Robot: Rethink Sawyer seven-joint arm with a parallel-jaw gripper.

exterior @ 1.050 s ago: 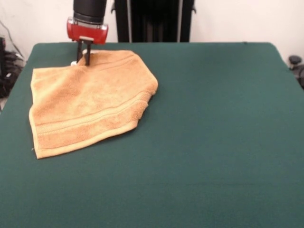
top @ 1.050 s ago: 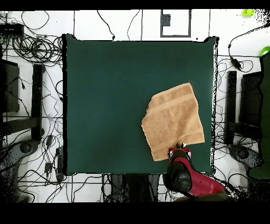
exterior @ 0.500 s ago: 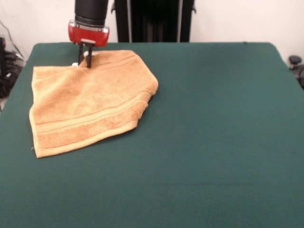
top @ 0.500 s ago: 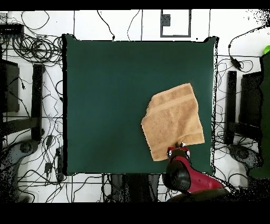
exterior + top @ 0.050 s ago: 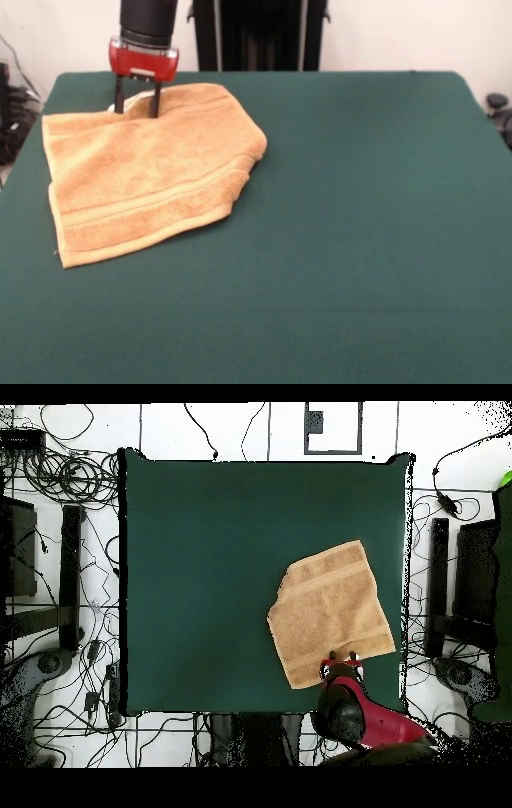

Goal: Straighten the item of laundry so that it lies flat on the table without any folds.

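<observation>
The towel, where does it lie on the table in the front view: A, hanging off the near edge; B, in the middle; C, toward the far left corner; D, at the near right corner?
C: the towel lies on the table near its far left corner, under the gripper.

the desk (image 5: pixel 360 224) lies bare apart from the towel (image 5: pixel 148 172) in one corner region. the end effector (image 5: pixel 136 102) stands on the towel's edge nearest the robot, fingers spread.
</observation>
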